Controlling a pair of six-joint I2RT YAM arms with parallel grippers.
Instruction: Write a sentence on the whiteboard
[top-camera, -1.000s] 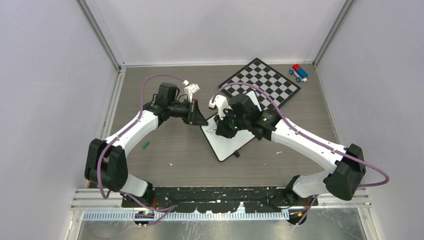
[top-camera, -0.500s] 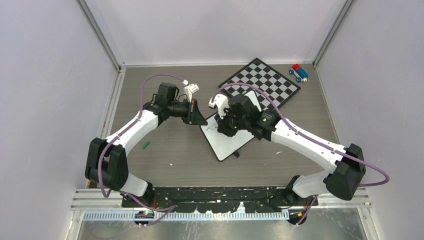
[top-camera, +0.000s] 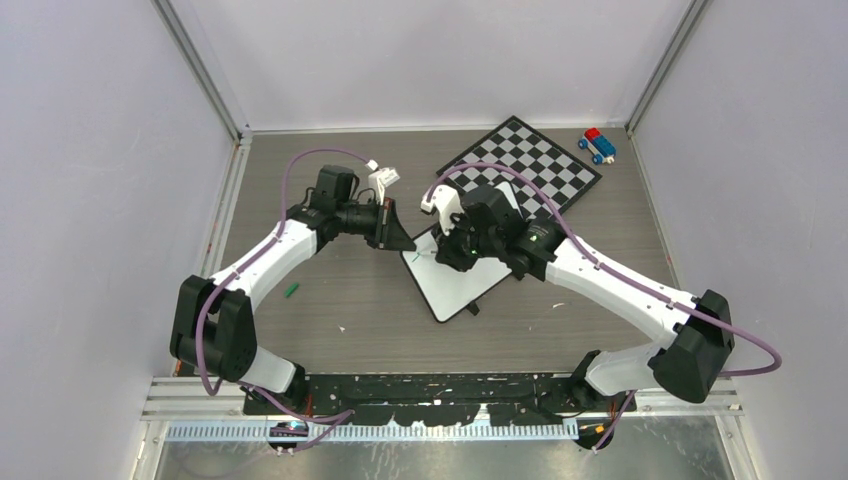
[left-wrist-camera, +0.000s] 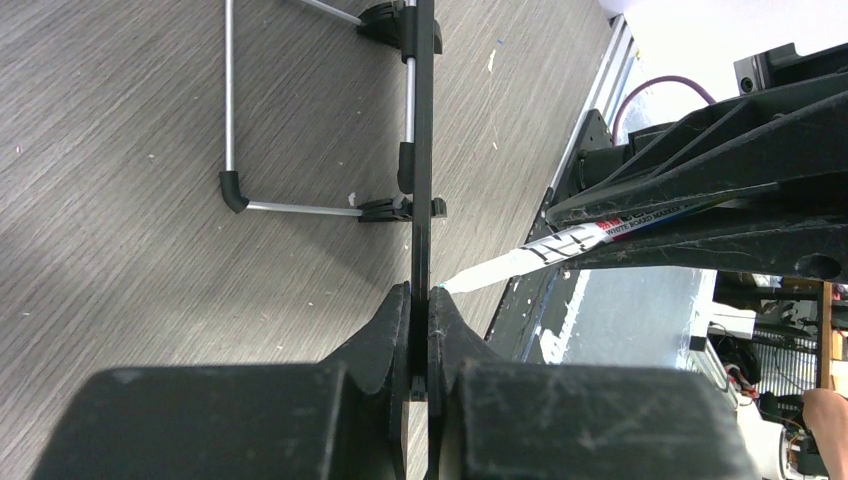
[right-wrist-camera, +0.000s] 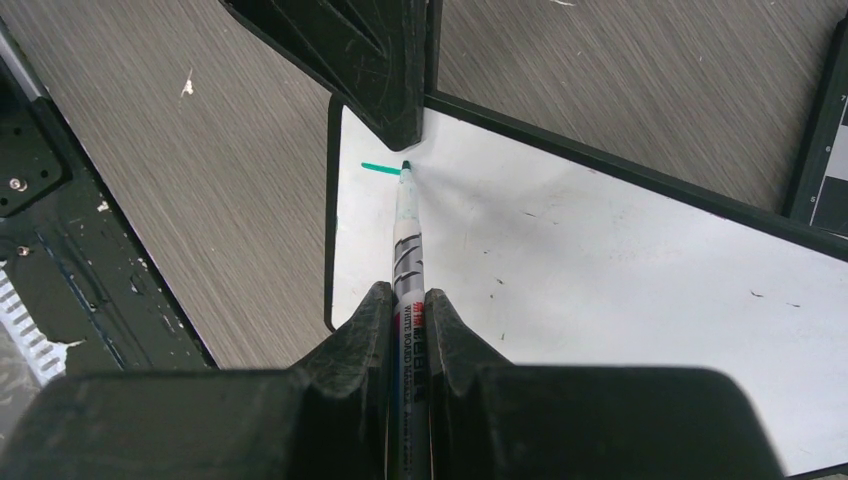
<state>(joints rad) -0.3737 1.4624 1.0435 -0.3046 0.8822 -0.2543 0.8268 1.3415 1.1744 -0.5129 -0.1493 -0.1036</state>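
We see the whiteboard (top-camera: 457, 291) held up skewed over the middle of the bench (top-camera: 340, 310), its far corner just beside the chessboard (top-camera: 535, 160). The left tool (left-wrist-camera: 420, 296) is clamped tight on the board's thin dark edge close to the near-left corner; from its wrist camera the board shows edge-on, with a wire frame (left-wrist-camera: 229, 100) and black feet on one face. The right tool (right-wrist-camera: 405, 300) grips a whiteboard marker (right-wrist-camera: 405, 240) between its fingers, the barrel pointing forward and down. The marker's green tip touches the white surface near the clamped corner, at the end of a short green stroke (right-wrist-camera: 377, 168). That stroke is the only writing we can make out; the rest of the surface shows just a few small dark specks. A small green piece (top-camera: 291, 290) lies on the bench beside the left arm, and a red and blue block toy (top-camera: 598, 145) sits in the far right corner, past the chessboard.
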